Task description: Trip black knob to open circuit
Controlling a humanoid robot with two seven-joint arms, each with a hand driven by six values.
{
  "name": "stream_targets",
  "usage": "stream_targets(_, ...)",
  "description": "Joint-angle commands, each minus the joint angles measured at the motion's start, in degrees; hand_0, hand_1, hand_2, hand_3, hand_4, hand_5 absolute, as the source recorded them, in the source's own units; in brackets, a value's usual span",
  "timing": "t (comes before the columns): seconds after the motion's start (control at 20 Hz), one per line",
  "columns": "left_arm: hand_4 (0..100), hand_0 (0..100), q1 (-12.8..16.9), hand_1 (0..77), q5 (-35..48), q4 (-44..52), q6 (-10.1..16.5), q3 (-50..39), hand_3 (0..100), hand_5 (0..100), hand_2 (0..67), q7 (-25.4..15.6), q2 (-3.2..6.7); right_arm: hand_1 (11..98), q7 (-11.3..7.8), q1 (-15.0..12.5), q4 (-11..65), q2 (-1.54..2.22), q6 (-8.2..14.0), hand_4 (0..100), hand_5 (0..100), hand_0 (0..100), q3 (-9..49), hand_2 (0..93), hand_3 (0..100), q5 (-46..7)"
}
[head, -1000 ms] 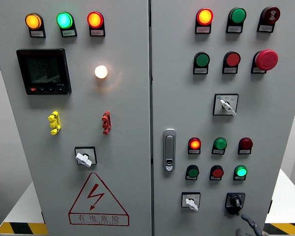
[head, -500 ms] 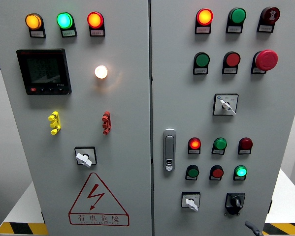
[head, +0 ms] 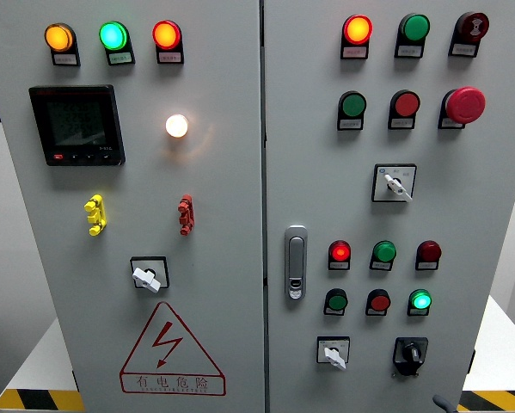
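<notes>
Pointing roughly upright: black knob handle; right robot hand barely visible, state unclear.

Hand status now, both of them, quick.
Left hand: not in view.
Right hand: only a grey tip shows at the bottom edge, below the black knob; open or closed cannot be told. It touches nothing.

Pretty even, bright lighting and sharp focus; the round white glowing lamp throws a soft halo on the grey metal cabinet door.

The black knob sits low on the cabinet's right door — untouched, its handle near upright.
</notes>
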State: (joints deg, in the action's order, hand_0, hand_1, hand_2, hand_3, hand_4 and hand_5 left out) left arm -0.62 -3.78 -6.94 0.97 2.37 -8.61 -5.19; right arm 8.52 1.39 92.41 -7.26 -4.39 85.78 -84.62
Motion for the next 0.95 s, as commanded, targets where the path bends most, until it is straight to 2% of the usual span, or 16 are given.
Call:
stream_targets(0.0, 7, 0, 0.0, 3.0, 0.0, 0.0, 0.0, 0.0, 21, 2, 12.9, 0.0, 0.0, 48.6, 0.0, -0.1, 0.3, -0.13, 0.0, 19, 42, 75, 0.3, 4.9, 23, -0.1)
stream_targets(0.05, 7, 0, 0.0, 3.0, 0.0, 0.0, 0.0, 0.0, 21, 2, 12.9, 0.0, 0.0, 48.6, 0.0, -0.1, 0.4, -0.3, 0.0, 18, 40, 75, 0.4, 5.2, 22, -0.2)
stream_targets(0.15, 7, 0, 0.0, 3.0, 0.0, 0.0, 0.0, 0.0, 21, 2, 12.9, 0.0, 0.0, 48.6, -0.08, -0.1, 0.5, -0.39, 0.0, 17, 38, 75, 0.4, 5.3, 22, -0.2)
stream_targets(0.85, 7, 0, 0.1, 3.1, 0.0, 0.0, 0.0, 0.0, 21, 2, 12.9, 0.0, 0.09, 48.1, 0.0, -0.3, 0.6, -0.39, 0.2, 17, 35, 77, 1.2, 6.0, 20, -0.3)
stream_targets(0.9, 7, 0, 0.1, 3.1, 0.0, 0.0, 0.0, 0.0, 21, 2, 12.9, 0.0, 0.09, 47.9, 0.0, -0.3, 0.6, -0.48, 0.3, 17, 35, 77, 1.2, 6.1, 20, -0.3)
